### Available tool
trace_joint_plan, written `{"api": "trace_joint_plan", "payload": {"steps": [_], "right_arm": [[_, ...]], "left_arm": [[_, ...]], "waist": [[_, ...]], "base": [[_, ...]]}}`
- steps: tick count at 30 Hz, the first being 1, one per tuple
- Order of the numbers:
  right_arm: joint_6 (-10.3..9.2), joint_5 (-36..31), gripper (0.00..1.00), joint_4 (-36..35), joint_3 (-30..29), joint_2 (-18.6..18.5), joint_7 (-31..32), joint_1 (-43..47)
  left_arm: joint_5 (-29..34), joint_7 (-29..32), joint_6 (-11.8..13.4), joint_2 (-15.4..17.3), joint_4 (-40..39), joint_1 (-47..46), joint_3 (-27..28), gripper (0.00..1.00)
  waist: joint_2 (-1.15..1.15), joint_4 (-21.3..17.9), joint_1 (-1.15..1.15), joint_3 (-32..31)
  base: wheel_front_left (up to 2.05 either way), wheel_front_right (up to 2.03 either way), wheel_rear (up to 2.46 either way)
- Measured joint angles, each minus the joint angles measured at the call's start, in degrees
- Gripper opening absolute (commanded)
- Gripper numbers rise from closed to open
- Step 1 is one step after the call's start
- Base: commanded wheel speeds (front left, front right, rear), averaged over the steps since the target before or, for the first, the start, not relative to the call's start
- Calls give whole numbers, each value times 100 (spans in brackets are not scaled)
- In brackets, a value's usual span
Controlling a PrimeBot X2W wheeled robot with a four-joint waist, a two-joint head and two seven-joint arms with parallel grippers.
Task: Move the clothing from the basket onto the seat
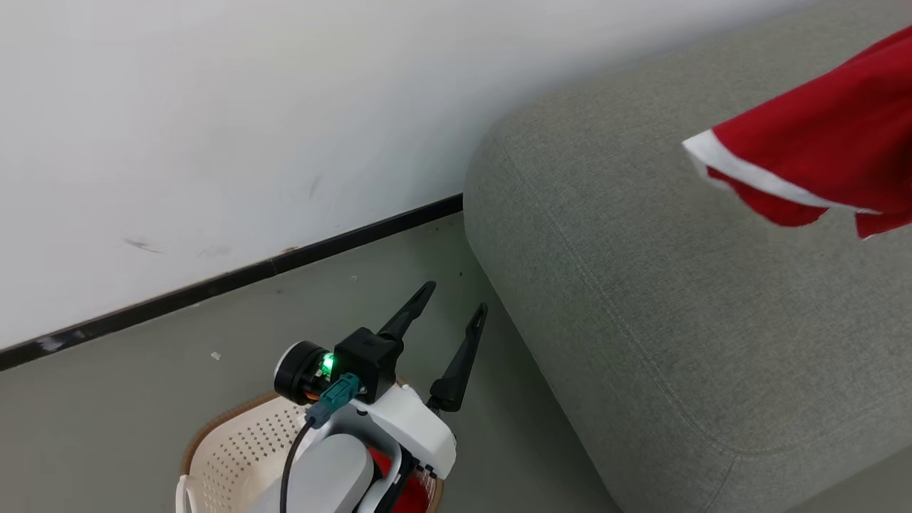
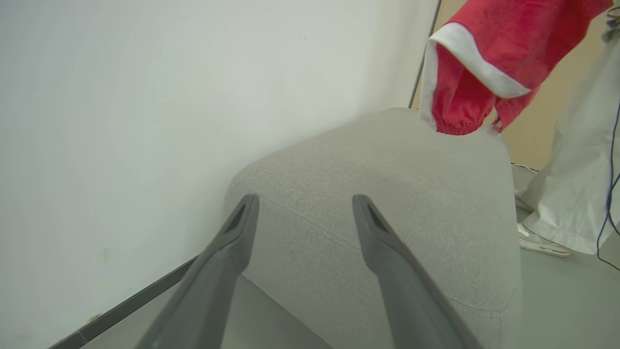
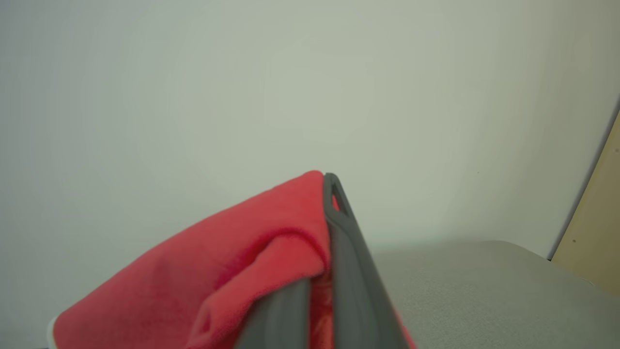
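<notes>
While the right gripper (image 3: 325, 194), closed on a red garment (image 1: 819, 157), holds it above the seat (image 1: 641, 299) at two o'clock, the transfer seems under way; next it needs lowering and release — the left gripper (image 1: 456, 296) stands wide, empty, over the floor between the basket (image 1: 235, 442) and the seat.

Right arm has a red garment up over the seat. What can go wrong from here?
1. The red garment is draped over the fingers of the right gripper, which is shut on it. It may cling when the jaws open instead of dropping.
2. In the left wrist view it seems to hang near the far edge of the seat, so it could slide off.
3. A person's leg stands beside that edge, so a swing of the arm could come close to it.
</notes>
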Motion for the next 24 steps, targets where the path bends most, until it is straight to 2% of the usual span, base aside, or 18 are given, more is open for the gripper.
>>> {"api": "trace_joint_plan", "payload": {"steps": [5, 10, 17, 24], "right_arm": [[0, -32, 0, 392, -94, -223, -2, -362], [0, -69, 0, 823, -156, -265, -11, -545], [0, -285, 0, 1434, -495, -375, -114, -644], [0, -661, 0, 1683, -814, -387, -268, -651]], "left_arm": [[98, -42, 85, 109, -241, -5, 18, 100], [212, -38, 218, 247, -447, -16, 44, 100], [382, 151, 249, 355, -749, -132, -55, 100], [468, 330, 249, 466, -988, -297, -135, 100]], "waist": [[0, 134, 0, 203], [0, 290, 0, 426], [0, 514, 0, 781], [0, 709, 0, 1155]], "base": [[0, 0, 0], [0, 0, 0], [0, 0, 0], [0, 0, 0]]}}
